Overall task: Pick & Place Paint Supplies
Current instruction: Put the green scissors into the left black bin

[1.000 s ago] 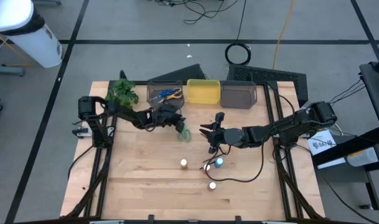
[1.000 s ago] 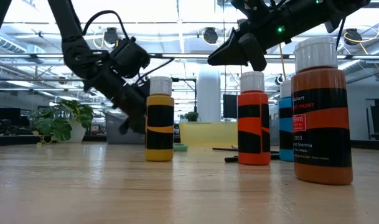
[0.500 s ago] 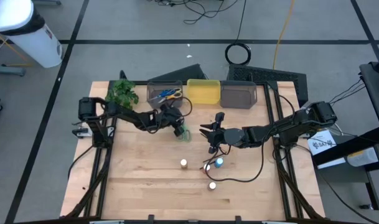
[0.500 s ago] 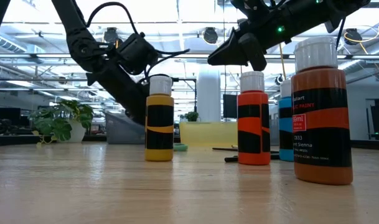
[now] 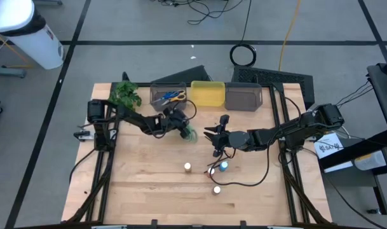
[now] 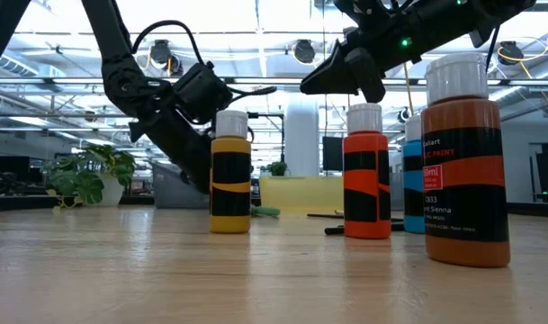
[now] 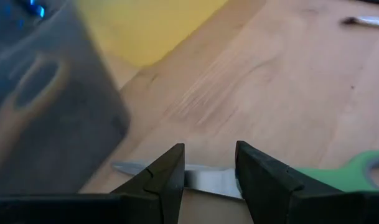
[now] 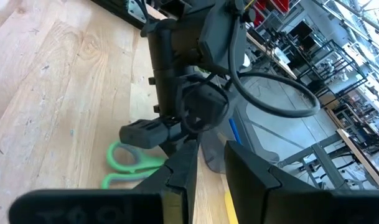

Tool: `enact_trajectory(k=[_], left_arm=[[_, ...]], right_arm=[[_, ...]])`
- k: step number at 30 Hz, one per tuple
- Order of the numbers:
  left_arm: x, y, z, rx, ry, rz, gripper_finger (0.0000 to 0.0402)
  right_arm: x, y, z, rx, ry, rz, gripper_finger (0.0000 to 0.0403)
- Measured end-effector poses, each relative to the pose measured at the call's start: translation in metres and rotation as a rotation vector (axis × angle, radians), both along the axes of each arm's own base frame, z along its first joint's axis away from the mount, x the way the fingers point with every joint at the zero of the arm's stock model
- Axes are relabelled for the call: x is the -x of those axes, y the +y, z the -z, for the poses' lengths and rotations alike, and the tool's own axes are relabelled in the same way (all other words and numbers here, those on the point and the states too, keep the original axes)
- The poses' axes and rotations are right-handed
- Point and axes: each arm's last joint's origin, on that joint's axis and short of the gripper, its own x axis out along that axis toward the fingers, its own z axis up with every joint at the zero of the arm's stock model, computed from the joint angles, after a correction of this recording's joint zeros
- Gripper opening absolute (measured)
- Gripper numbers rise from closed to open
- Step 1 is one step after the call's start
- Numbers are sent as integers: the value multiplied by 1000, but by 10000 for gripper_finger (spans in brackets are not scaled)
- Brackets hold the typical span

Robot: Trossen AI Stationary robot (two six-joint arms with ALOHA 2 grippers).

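We see the wooden desk (image 5: 142, 184) from above, with three bins along its far edge: a grey bin (image 5: 166, 95) holding blue-and-yellow scissors (image 5: 174, 96), a yellow bin (image 5: 208, 93) beside it, and a second grey bin (image 5: 243, 97) next in the row. A green leafy plant (image 5: 124, 94) sits at the far left corner.

The left gripper (image 5: 180, 127) is just in front of the first grey bin, near the desk's far edge. Its fingers (image 7: 167, 177) are part open over the metal blades of the green-handled scissors (image 7: 357, 174), whose handles lie flat on the wood.

The right gripper (image 5: 213, 137) hangs over the middle of the desk, just behind the bottles. We see its fingers (image 8: 183, 168) set narrow, with nothing between them.

Now the small things, near the middle toward the front edge: a yellow bottle (image 6: 230, 171) to the left, a red-orange bottle (image 6: 366, 171) and a blue bottle (image 6: 412, 180) close together, and a brown bottle (image 6: 465, 162) nearest the front. All stand upright, white caps on. A thin dark brush (image 6: 332, 216) lies flat behind the red-orange one.
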Motion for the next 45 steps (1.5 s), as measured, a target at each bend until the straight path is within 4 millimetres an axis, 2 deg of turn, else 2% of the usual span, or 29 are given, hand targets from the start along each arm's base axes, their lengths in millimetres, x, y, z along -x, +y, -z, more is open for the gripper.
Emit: enact_trajectory(k=[7, 12, 17, 21, 25, 29, 32, 37, 45], left_arm=[[9, 3, 1, 289, -95, -256, 154], [10, 5, 2, 446, -128, -273, 154], [10, 5, 3, 459, -125, -254, 154], [10, 5, 3, 455, -124, -248, 154], [10, 5, 3, 449, -122, -240, 154], [10, 8, 3, 463, -127, -239, 154], [11, 9, 3, 475, -130, -236, 154], [10, 10, 3, 475, -136, -235, 154], [10, 10, 3, 469, -131, -216, 154]], right_arm=[[0, 0, 0, 1, 6, 0, 70], [0, 0, 1, -4, 4, 1, 70], [-1, -2, 1, -188, -52, -31, 70], [-4, -12, 2, -391, -82, -86, 74], [-8, -24, 11, -508, -64, -68, 105], [-13, -27, 24, -505, -34, -53, 158], [-18, -26, 40, -502, 20, -45, 199], [-37, -25, 58, -530, 116, -81, 225], [-82, -21, 79, -531, 358, -37, 197]])
